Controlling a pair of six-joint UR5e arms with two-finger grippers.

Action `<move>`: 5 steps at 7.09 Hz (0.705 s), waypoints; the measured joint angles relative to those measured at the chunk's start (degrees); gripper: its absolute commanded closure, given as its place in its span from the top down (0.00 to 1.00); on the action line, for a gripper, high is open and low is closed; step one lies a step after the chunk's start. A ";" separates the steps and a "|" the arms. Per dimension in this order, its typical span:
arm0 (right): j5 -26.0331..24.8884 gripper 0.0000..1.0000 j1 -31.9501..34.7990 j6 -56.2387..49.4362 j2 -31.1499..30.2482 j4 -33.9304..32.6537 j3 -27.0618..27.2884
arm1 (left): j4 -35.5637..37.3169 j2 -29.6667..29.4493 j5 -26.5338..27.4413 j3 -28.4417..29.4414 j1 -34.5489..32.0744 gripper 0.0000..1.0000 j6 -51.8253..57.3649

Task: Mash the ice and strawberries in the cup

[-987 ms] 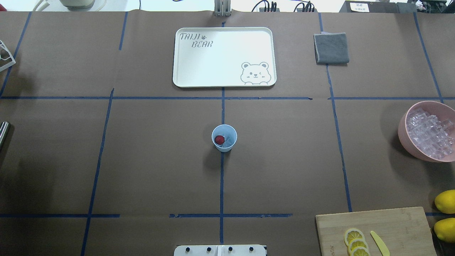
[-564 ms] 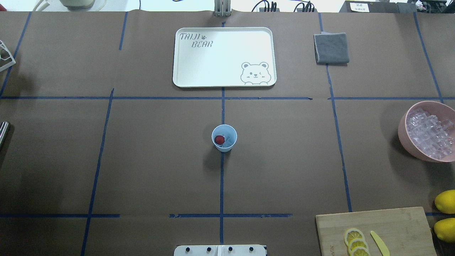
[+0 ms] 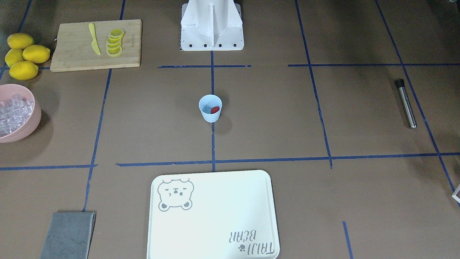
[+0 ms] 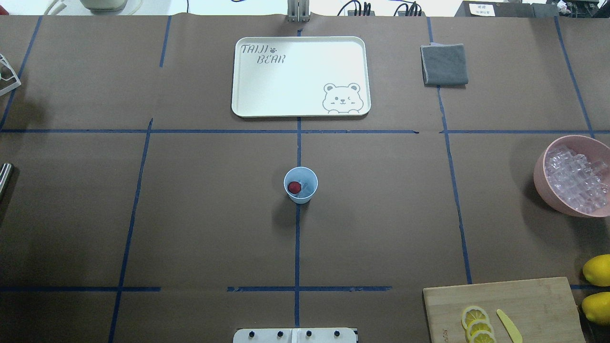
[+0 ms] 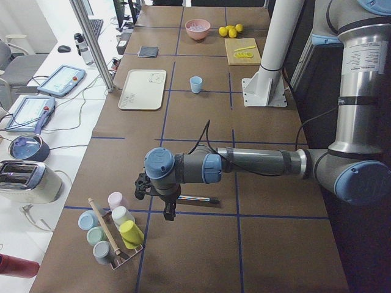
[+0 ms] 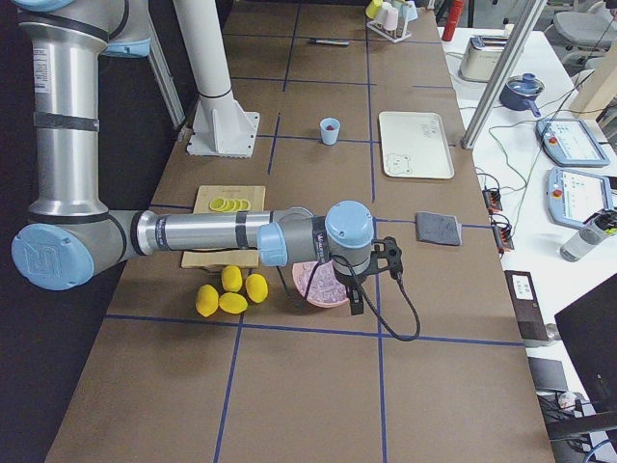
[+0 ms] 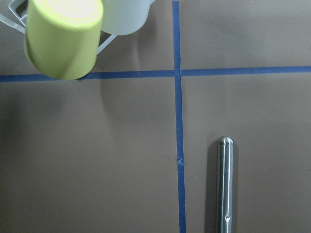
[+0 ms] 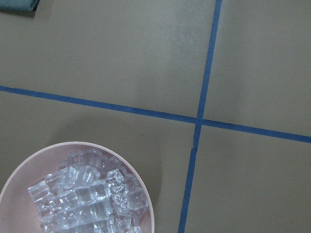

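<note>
The pale blue cup point(image 4: 300, 185) stands upright at the middle of the desk point(image 4: 200, 214), on the centre line of blue tape, well apart from both hands. Inside it a red strawberry point(image 4: 294, 187) lies against the wall on the robot's left side. Beside it something clear and glassy shows faintly, too small to tell for sure.

Most of the ice cubes point(image 4: 576, 178) fill a pink bowl point(image 4: 539, 174) at the desk's right edge. The right hand point(image 6: 358, 301) hangs just to the right of that bowl, and its camera looks down on the rim and the cubes. Its fingers are apart.

The left hand point(image 5: 168, 210) hovers over the far left end of the desk, near a steel muddler point(image 3: 406, 104) lying flat beside a rack of coloured cups point(image 5: 113, 235). Its fingers are apart too.

A white bear tray point(image 4: 300, 76) sits beyond the cup, with a folded grey cloth point(image 4: 444, 64) to its right. A bamboo cutting board point(image 4: 529, 297) bears lemon slices point(image 4: 476, 326) and a yellow knife point(image 4: 509, 325), with whole lemons point(image 4: 598, 270) just beside it.
</note>
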 measured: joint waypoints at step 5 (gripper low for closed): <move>0.26 0.99 0.00 -0.02 0.34 0.61 -4.23 | -0.24 0.23 0.20 0.34 -0.11 1.00 0.12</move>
